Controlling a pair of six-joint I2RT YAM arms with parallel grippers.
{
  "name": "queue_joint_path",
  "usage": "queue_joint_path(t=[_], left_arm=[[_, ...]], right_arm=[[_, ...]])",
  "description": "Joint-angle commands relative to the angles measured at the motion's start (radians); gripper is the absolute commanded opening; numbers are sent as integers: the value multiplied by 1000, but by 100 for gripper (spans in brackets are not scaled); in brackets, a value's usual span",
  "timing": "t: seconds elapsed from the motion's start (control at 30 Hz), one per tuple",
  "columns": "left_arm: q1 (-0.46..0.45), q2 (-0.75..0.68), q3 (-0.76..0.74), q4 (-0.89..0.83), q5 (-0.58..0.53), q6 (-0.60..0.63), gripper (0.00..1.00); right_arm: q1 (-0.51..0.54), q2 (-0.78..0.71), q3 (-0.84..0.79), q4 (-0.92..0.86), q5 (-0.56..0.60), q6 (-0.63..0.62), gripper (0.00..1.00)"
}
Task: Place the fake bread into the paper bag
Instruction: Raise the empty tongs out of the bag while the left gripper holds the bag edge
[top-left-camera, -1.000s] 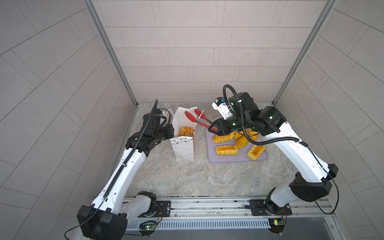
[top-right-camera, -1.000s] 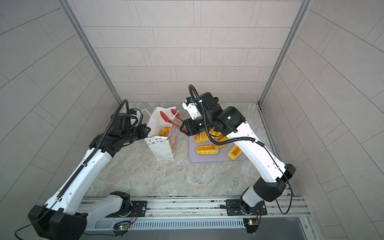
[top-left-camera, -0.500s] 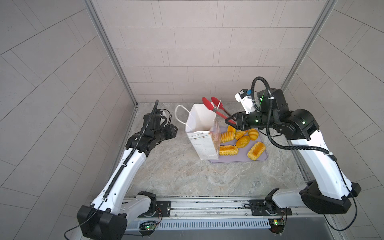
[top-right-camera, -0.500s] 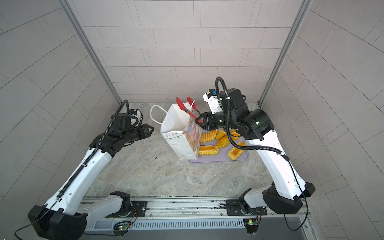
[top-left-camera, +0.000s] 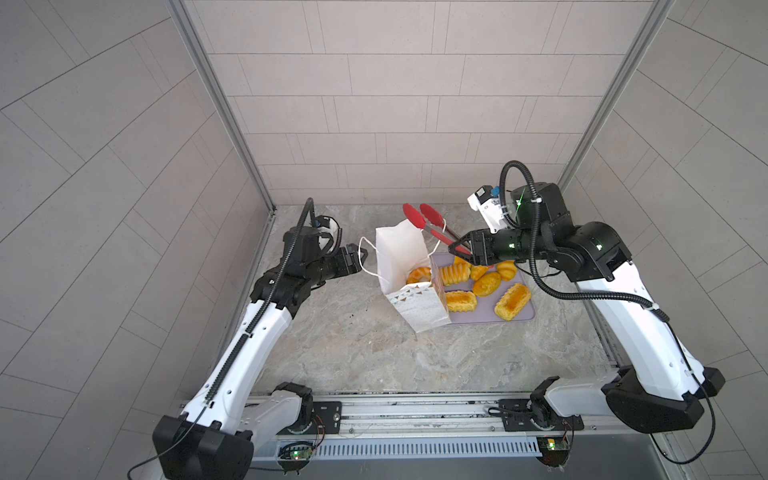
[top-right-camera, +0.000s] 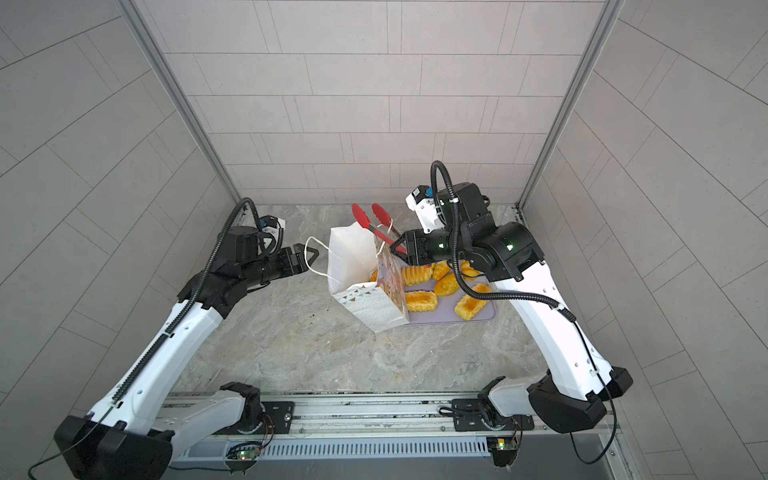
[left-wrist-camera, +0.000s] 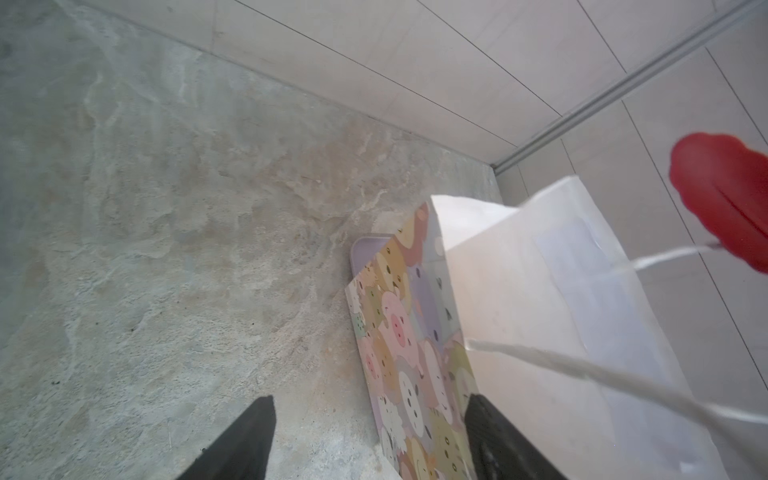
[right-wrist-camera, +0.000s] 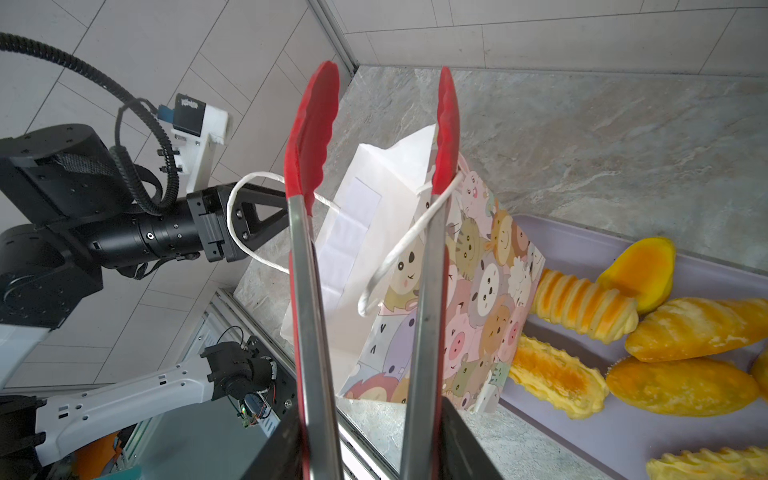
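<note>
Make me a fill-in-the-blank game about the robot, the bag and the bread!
The red tool in the right hand is a pair of ____. The left hand has its jaws ____. In a top view, ____ pastry shows inside the paper bag. The other fake bread lies on a lilac ____.
Missing words: tongs, open, one, tray.
</note>
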Motion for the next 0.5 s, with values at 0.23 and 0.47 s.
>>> queue_joint_path(t=[0.23, 0.47], left_arm=[[-2, -63, -6, -25, 93, 15, 86], [-2, 66, -4, 0, 153, -6, 84]], right_arm=[[12, 25, 34, 93, -70, 44, 46], [23, 35, 40, 95, -67, 46, 46]])
